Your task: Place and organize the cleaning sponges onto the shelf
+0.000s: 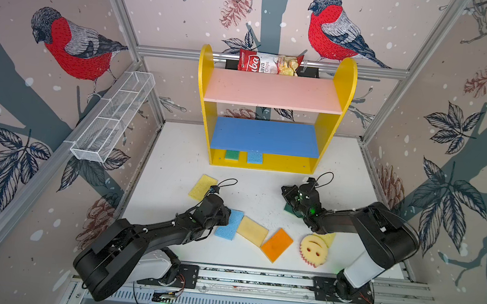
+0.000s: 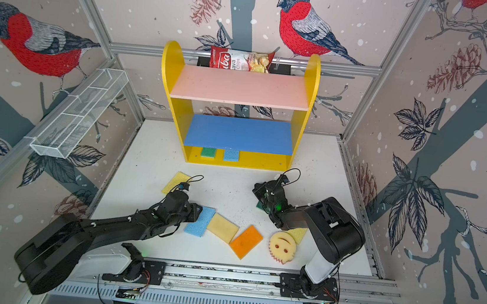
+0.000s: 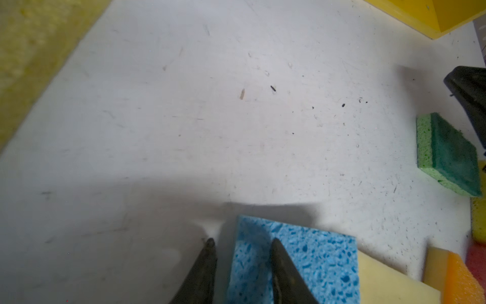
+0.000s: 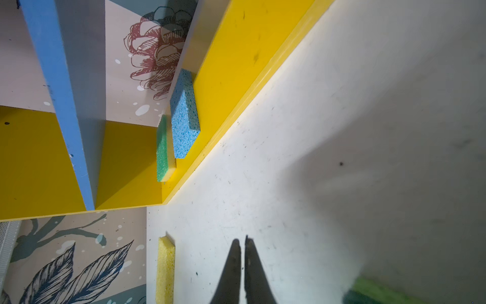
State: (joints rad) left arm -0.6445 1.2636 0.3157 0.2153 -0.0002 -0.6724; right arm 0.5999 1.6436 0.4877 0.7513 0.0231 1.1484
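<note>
The shelf [image 1: 273, 91] stands at the back, with a green sponge [image 1: 232, 154] and a blue one [image 1: 254, 157] on its yellow base [image 4: 231, 79]. On the table lie a yellow sponge [image 1: 202, 187], a blue sponge [image 1: 229, 228], a pale yellow one [image 1: 252, 230], an orange one [image 1: 277, 245] and a smiley sponge [image 1: 313, 249]. My left gripper [image 3: 242, 242] is closing on the blue sponge [image 3: 315, 258] at its edge, one finger beside the foam, the other on it. My right gripper [image 4: 243, 240] is shut and empty over bare table, above a dark green sponge [image 1: 288, 208].
A chips bag [image 1: 270, 63] sits in a black basket [image 1: 315, 72] behind the shelf. A white wire basket [image 1: 113, 117] hangs on the left wall. A yellow sponge [image 1: 330, 237] lies partly under the smiley one. The arms' rail [image 1: 254, 275] runs along the front.
</note>
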